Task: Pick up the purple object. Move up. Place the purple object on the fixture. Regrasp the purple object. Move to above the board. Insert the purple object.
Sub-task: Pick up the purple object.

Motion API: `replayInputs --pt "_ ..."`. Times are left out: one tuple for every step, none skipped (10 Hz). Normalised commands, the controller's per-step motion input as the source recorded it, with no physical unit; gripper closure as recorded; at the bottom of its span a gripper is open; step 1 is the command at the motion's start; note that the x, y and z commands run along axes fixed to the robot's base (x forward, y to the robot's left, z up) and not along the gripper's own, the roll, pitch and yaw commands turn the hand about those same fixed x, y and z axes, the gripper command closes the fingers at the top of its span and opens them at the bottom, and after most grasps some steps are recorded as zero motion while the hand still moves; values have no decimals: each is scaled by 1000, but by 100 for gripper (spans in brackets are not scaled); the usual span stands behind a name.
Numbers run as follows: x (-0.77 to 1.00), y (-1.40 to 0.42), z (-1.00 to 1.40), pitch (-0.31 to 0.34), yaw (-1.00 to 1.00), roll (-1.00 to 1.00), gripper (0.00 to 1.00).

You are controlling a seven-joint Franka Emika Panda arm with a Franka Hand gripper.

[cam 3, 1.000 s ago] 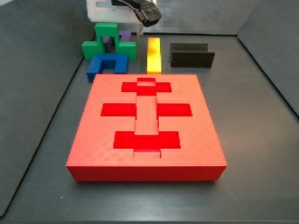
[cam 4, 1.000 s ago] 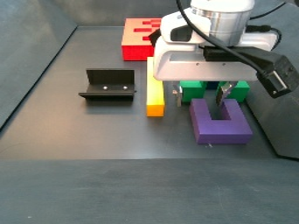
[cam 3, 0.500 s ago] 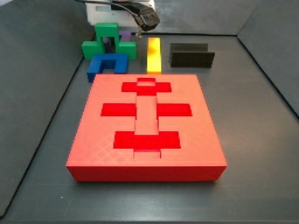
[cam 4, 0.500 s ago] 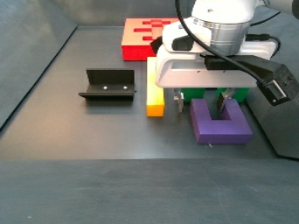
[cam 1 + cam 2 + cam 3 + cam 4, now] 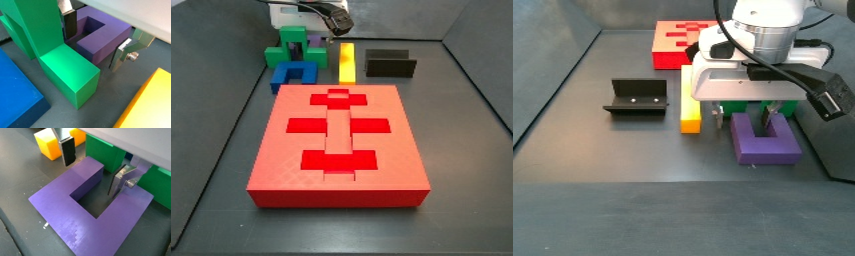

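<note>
Crowding the purple object (image 5: 100,37) in a wrist view are a green block (image 5: 57,60), a blue block (image 5: 17,95) and a yellow bar (image 5: 150,105). Another wrist view shows the gripper (image 5: 97,165) straddling one prong, fingers (image 5: 68,150) slightly apart from it, not clamped. A side view places fixture (image 5: 637,98) and board (image 5: 680,42) well apart, arm upright.

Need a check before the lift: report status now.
Gripper open, straddling one prong of the purple object. Purple object on floor, not gripped. Green block close alongside.
</note>
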Motion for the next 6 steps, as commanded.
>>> replayInputs --pt "0 0 -71 -100 0 0 0" --pt "0 0 0 -53 0 0 0" --pt "0 0 0 -6 0 0 0" --pt "-20 0 0 0 0 0 0" --pt "0 0 0 0 0 0 0" --pt "0 0 0 0 0 0 100"
